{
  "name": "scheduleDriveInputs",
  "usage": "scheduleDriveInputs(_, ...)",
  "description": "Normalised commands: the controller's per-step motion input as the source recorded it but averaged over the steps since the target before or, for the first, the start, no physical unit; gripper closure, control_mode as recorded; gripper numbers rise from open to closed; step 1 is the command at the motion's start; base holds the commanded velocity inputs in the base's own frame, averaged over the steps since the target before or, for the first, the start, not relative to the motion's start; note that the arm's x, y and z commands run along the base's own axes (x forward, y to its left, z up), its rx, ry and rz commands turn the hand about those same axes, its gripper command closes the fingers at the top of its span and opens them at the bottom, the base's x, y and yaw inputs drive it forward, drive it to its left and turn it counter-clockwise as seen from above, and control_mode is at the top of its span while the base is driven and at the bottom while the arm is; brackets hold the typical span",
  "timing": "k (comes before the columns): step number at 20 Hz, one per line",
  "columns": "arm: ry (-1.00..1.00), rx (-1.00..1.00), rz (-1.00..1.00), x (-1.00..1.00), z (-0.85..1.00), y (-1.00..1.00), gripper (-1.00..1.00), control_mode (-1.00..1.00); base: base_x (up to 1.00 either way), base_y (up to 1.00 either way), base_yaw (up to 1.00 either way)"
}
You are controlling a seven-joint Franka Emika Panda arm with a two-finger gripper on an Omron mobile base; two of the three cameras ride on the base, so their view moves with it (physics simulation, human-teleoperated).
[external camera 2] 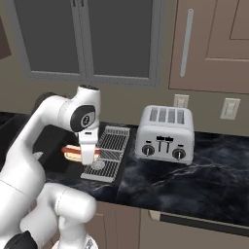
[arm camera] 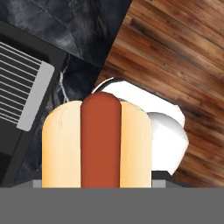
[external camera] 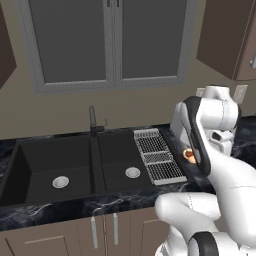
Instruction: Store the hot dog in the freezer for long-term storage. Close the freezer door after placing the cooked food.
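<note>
The claw (external camera 2: 89,159) has hold of the hot dog (arm camera: 97,142): in the hand view the tan bun with its red sausage sits square between the finger positions at the bottom of the frame, and the fingertips themselves are hidden behind it, so how wide the jaws stand cannot be read beyond their being closed against the bun. In the right base view the hot dog (external camera 2: 73,151) lies level, crosswise to the downward-pointing hand, lifted above the left edge of the drying rack (external camera 2: 108,151) and the right rim of the sink (external camera 2: 51,146). In the left base view only one end of the hot dog (external camera: 189,154) peeks out from behind the white forearm, beside the rack (external camera: 157,155), which lies over the right edge of the dark double sink (external camera: 75,165).

The black marbled counter (external camera 2: 194,170) carries a silver four-slot toaster (external camera 2: 165,133) toward its back edge, right of the rack and well apart from the claw. A dark faucet (external camera: 93,120) stands at the back edge of the sink. Below the counter's front edge run brown cabinet doors (external camera: 60,237), and wooden floor (arm camera: 175,57) shows past the counter's edge in the hand view.
</note>
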Motion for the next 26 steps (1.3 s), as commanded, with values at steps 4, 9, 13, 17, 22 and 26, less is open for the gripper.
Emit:
scheduleDriveInputs(4,0.0,0.0,-0.05,-0.07,0.15,0.74,1.0,-1.0,0.0,0.0,0.0)
scheduleDriveInputs(9,0.05,-0.01,-0.05,0.0,0.0,0.53,1.0,-1.0,0.0,0.0,0.0)
scheduleDriveInputs(13,0.12,0.0,0.0,0.0,-0.19,0.01,1.0,-1.0,0.0,0.0,0.0)
scheduleDriveInputs(17,0.03,0.01,0.04,-0.01,-0.15,-0.43,1.0,-1.0,0.0,0.0,0.0)
scheduleDriveInputs(22,-0.18,-0.01,0.2,-0.09,-0.06,-0.45,1.0,-1.0,0.0,0.0,0.0)
scheduleDriveInputs(26,-0.34,-0.16,0.18,0.0,0.0,-0.03,1.0,-1.0,0.0,0.0,0.0)
